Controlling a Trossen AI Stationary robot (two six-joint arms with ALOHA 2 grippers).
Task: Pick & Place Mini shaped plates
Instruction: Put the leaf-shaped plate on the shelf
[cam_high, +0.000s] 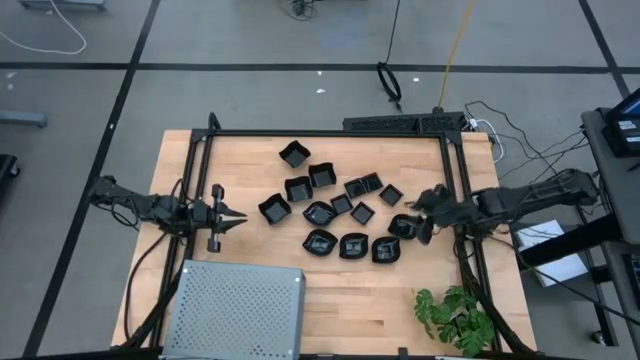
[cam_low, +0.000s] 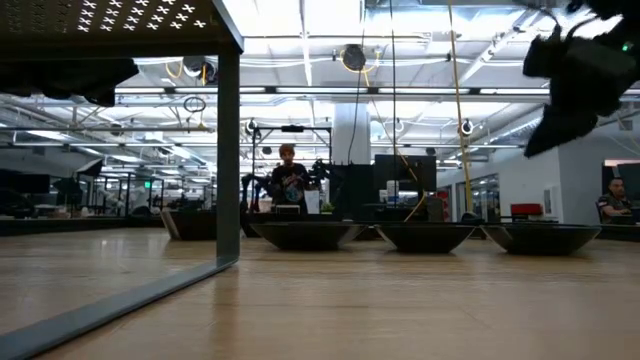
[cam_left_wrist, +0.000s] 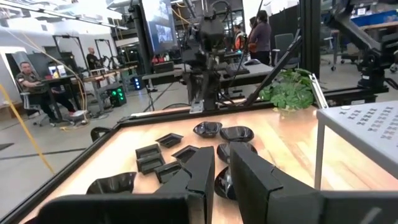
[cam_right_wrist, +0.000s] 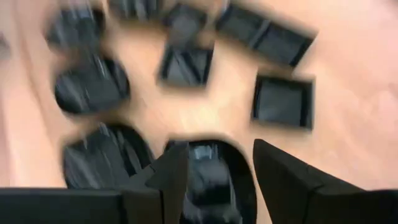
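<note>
At the left edge of the wooden worktop (cam_high: 380, 310), the left pincer (cam_high: 238, 218) is hovering with its fingers (cam_left_wrist: 202, 171) nearly together and nothing between them, pointing toward the middle. Near it, at the front left corner, the grey perforated tray (cam_high: 235, 305) is standing on legs. The mini shaped plates (cam_high: 340, 212) are lying scattered across the middle of the worktop, about a dozen glossy black dishes, square and round, some touching and some apart. At the right end of that scatter, the right pincer (cam_high: 418, 222) is hanging well above a round plate (cam_right_wrist: 214, 171), its fingers spread apart on either side and gripping nothing. A green plant (cam_high: 455, 318) is sitting at the near right corner.
</note>
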